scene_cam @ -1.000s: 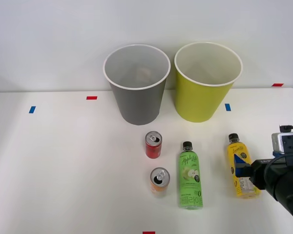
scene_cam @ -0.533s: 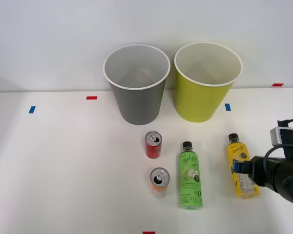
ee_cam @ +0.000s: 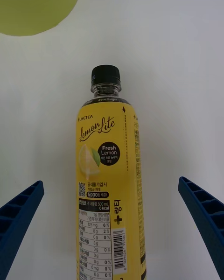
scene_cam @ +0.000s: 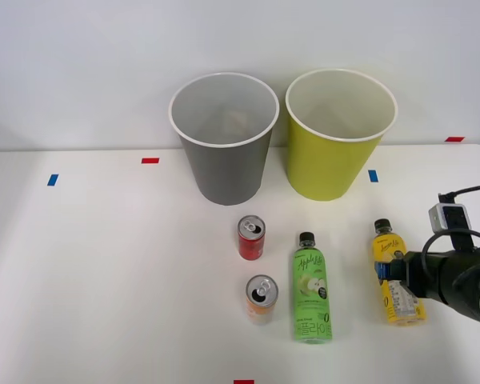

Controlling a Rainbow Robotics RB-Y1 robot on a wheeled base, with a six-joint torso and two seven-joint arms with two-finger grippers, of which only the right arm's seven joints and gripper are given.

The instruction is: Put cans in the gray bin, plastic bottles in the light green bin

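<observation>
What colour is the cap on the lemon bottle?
Black, clearest in the right wrist view.

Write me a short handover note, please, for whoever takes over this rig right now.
Right hand: open, fingers either side of the yellow-label bottle, not closed on it.
Green apple bottle, red can and orange can are on the table in front of the bins.
Gray bin and light green bin stand side by side at the back.
Done: nothing binned, as far as can be seen.
Left: both bottles to the light green bin, both cans to the gray bin.
</observation>
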